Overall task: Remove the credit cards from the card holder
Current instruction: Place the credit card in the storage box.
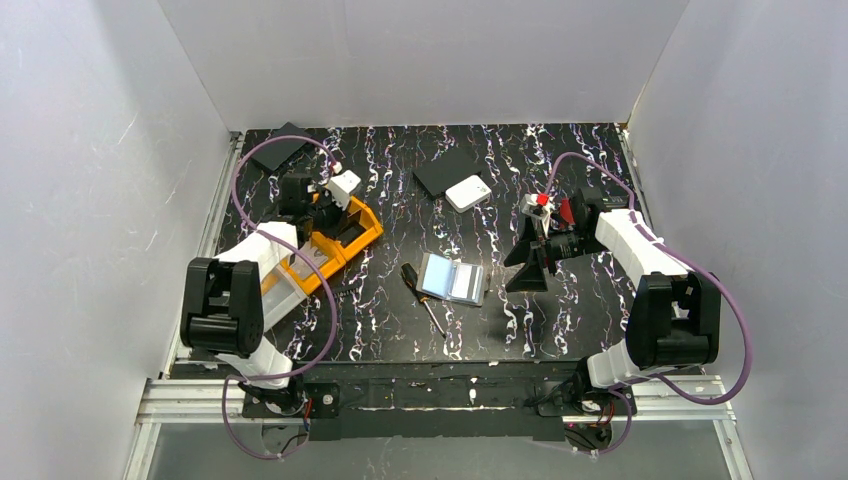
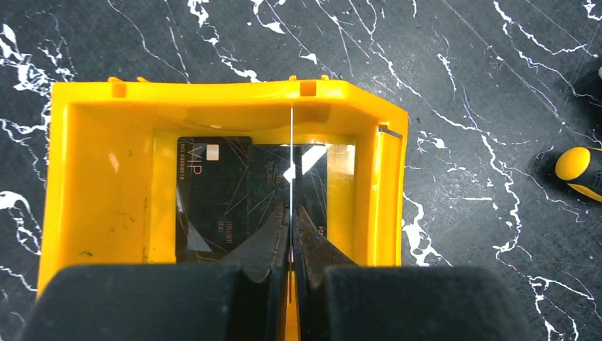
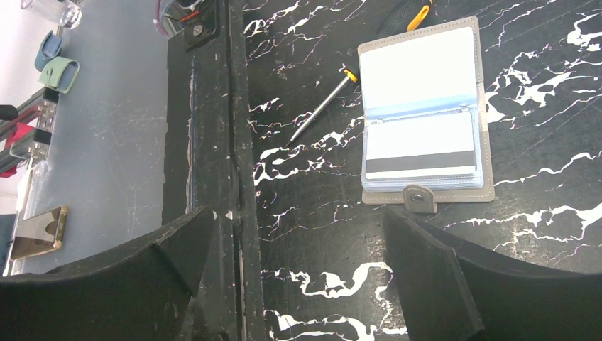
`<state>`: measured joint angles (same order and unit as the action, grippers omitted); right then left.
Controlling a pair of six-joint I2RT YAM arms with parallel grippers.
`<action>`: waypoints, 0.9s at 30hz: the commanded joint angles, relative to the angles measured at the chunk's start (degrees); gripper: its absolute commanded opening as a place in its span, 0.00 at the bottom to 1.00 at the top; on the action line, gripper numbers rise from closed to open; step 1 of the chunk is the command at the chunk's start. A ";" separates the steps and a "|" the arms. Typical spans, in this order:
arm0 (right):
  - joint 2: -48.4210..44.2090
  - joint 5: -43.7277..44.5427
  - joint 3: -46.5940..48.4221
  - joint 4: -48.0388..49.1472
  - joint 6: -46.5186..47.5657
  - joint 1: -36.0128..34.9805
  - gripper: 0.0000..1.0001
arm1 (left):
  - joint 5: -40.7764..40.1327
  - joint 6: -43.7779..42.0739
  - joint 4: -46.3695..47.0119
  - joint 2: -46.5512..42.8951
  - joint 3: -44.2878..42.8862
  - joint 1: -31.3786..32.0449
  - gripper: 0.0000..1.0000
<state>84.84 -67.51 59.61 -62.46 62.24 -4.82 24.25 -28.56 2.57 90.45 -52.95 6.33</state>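
"Taupe card holder (image 1: pixel 452 279), nearest us. What worried you there?"

"It lay open and flat on the table (image 1: pixel 570 335), with nothing pinning it. The right hand (image 1: pixel 528 268) hovered just to its right, fingers spread wide and gripping nothing. If it tugged a card out of a tight sleeve, I reckoned the whole holder would slide or fold shut. The screwdriver (image 1: pixel 424 299) just beside it could also get knocked."

"And further back?"

"The left hand (image 2: pixel 292 213) was clenched on one credit card (image 2: pixel 291 153), edge-on, above the yellow bin (image 2: pixel 99 185). Pinched that thinly, the card could twist or slip. It might also catch the bin wall and land outside."

"Counts, then?"

"One holder. It showed two cards in its sleeves, a white-faced card (image 3: pixel 417 74) and a striped card (image 3: pixel 419 149). Whether more sat beneath, I couldn't tell. One screwdriver and one card in the left hand. One bin with a black card (image 2: pixel 213 192) flat inside and maybe another overlapping it. At the far side, one white box (image 1: pixel 467 193) and two flat black rectangles (image 1: pixel 447 170)."
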 commanded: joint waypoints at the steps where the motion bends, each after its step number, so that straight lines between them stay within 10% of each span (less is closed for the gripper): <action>1: 0.31 -1.70 0.77 0.21 -0.01 0.59 0.98 | 2.71 -0.64 0.33 0.77 -0.81 -0.33 0.01; 17: 0.58 -1.70 0.86 0.14 0.00 0.82 0.98 | -0.23 -0.70 0.75 4.21 -1.37 -1.08 0.16; 27: 0.83 -1.82 0.95 -0.20 0.08 1.13 0.98 | -4.16 -1.13 0.86 4.28 -3.13 -1.10 0.02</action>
<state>84.93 -67.66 59.61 -62.48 62.11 -4.12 21.87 -28.91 3.79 94.45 -53.49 5.67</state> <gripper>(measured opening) 0.982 0.035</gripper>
